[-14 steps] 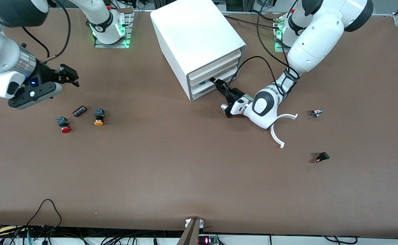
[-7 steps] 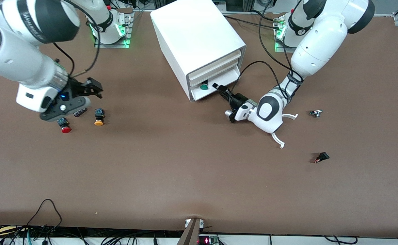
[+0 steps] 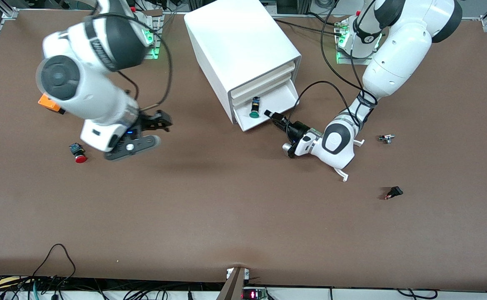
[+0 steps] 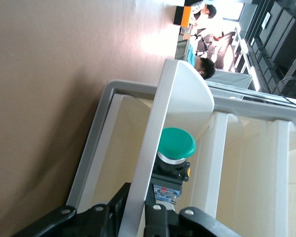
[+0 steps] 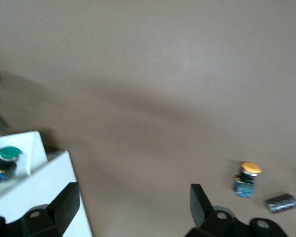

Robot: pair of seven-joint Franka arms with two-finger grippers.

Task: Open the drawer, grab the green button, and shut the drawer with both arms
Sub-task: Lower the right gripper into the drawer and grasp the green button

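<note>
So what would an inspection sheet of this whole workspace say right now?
Surface: brown table, bare in the middle.
Job's things: second-lowest drawer of the cabinet is pulled partly out; green button lies in it.
Clutter: red button toward the right arm's end; yellow button and dark part there too; white curved piece, metal part and black part toward the left arm's end.
Grippers: left gripper shut on the drawer's front; right gripper open, empty, above the table.
Cables: black cables loop along both arms.
Surroundings: wires along the table's edge.
</note>
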